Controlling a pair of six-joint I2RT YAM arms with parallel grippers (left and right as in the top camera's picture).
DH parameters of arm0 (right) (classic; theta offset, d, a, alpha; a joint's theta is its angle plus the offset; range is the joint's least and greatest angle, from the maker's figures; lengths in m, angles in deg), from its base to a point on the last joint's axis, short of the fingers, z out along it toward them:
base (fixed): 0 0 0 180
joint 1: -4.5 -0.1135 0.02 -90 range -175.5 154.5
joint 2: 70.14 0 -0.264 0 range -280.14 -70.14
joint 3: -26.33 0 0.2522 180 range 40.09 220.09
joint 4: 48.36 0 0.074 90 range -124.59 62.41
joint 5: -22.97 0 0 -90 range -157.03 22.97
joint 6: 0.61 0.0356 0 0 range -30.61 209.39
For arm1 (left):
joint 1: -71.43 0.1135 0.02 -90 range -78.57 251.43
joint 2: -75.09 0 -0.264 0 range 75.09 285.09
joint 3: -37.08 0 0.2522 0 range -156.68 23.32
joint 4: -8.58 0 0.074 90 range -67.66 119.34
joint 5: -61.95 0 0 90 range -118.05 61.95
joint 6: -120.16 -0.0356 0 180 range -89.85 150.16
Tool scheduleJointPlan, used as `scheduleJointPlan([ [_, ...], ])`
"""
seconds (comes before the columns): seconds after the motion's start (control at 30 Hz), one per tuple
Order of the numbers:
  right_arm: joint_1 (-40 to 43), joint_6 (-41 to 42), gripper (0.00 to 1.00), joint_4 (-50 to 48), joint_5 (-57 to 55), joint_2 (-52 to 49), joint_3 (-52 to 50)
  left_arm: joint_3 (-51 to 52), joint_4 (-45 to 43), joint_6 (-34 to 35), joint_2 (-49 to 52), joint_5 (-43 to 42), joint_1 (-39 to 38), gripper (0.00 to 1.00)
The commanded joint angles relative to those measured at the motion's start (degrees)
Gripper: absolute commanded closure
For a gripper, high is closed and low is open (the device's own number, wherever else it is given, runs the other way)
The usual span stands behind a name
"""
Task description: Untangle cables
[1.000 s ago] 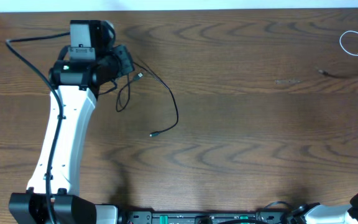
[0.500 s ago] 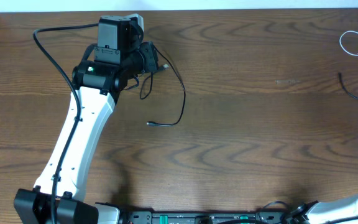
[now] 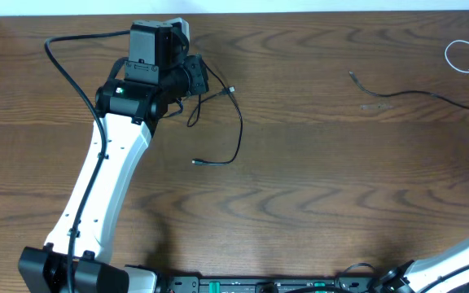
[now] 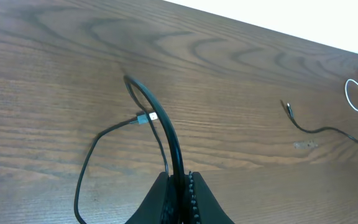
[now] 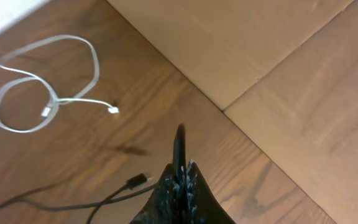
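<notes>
Over the last second my left arm swung rightward with its black cable (image 3: 238, 130), then settled. The other black cable (image 3: 397, 94) has slid its free end well to the left across the surface (image 3: 316, 179). That cable now lies drawn out in a long line, well apart from the first. I judge that the cords no longer cross, so little untangling is left.

My left pincer (image 4: 180, 180) is clamped shut on the first black cable. Its loop arches just ahead of the tips, and the plug end trails below on the wood. My right pincer (image 5: 180, 171) is also closed, pinching the other black cable. The white cable (image 5: 112, 110) lies coiled nearby, apart from both.
</notes>
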Motion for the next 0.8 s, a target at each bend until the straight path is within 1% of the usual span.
scheduleJointPlan([
  [0.0, -0.50, -0.92, 0.99, 0.07, -4.83, -2.93, 0.33, -0.44, -0.04, 0.09, 0.31, -0.33, -0.24, 0.92],
  [0.1, -0.48, 0.37, 0.99, -0.59, -5.86, -4.70, 0.33, -0.44, -0.04, 0.09, 0.31, -0.31, -0.24, 0.93],
  [0.13, -0.39, 1.36, 0.87, -0.92, -5.77, -5.05, 0.33, -0.44, -0.04, 0.09, 0.31, -0.33, -0.24, 0.92],
  [0.17, -0.35, 2.97, 0.58, -1.31, -4.94, -5.60, 0.31, -0.44, -0.04, 0.09, 0.31, -0.33, -0.24, 0.93],
  [0.23, -0.28, 3.98, 0.26, -1.55, -0.92, -5.92, 0.31, -0.44, -0.04, 0.11, 0.31, -0.33, -0.24, 0.92],
  [0.27, -0.31, 3.98, 0.14, -1.55, 1.11, -5.92, 0.31, -0.44, -0.04, 0.11, 0.31, -0.33, -0.24, 0.93],
  [0.33, -0.61, 3.98, 0.01, -1.51, 5.38, -5.90, 0.33, -0.44, -0.04, 0.31, 0.31, -0.33, -0.24, 0.92],
  [0.5, -3.45, 3.98, 0.01, -0.98, 11.50, -5.90, 0.33, -0.44, -0.04, 0.31, 0.31, -0.33, -0.24, 0.92],
  [0.63, -8.46, 2.16, 0.01, 0.04, 17.25, -5.90, 0.33, -0.44, -0.02, 0.31, 0.31, -0.33, -0.24, 0.93],
  [0.77, -14.05, 1.79, 0.01, 2.75, 18.01, -5.99, 0.24, -0.44, 0.33, 0.31, 0.31, -0.35, -0.24, 0.92],
])
